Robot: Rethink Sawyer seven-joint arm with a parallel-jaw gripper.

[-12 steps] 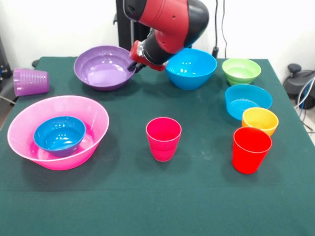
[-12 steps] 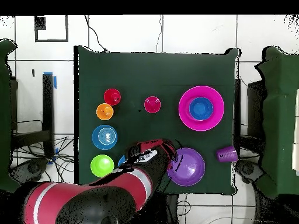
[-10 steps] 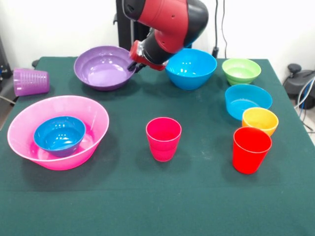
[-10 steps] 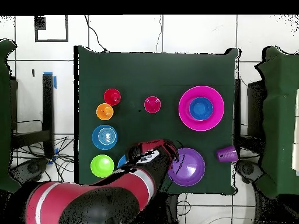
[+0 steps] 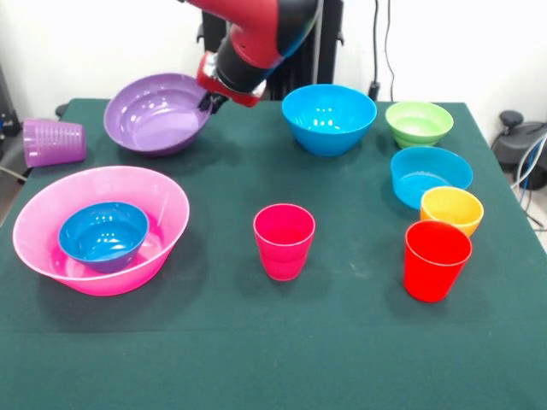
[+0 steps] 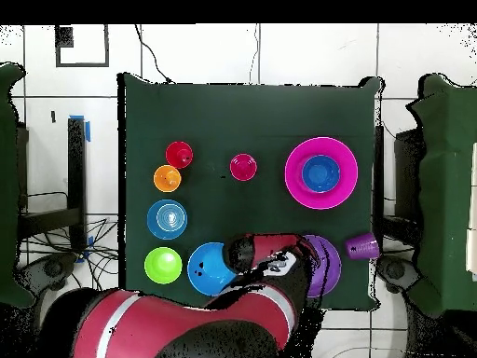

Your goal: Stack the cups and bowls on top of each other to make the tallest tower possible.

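We're gripping the purple bowl (image 5: 156,114) by its rim with the end effector (image 5: 208,100), near the counter's far-left corner; holding it tilted, carrying toward the pink bowl (image 5: 154,192).

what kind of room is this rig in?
Probably a robotics lab, not a home. A table draped in green cloth carries sorted plastic bowls and cups, loose cables trail beside it, and the overhead view shows a pale tiled floor.
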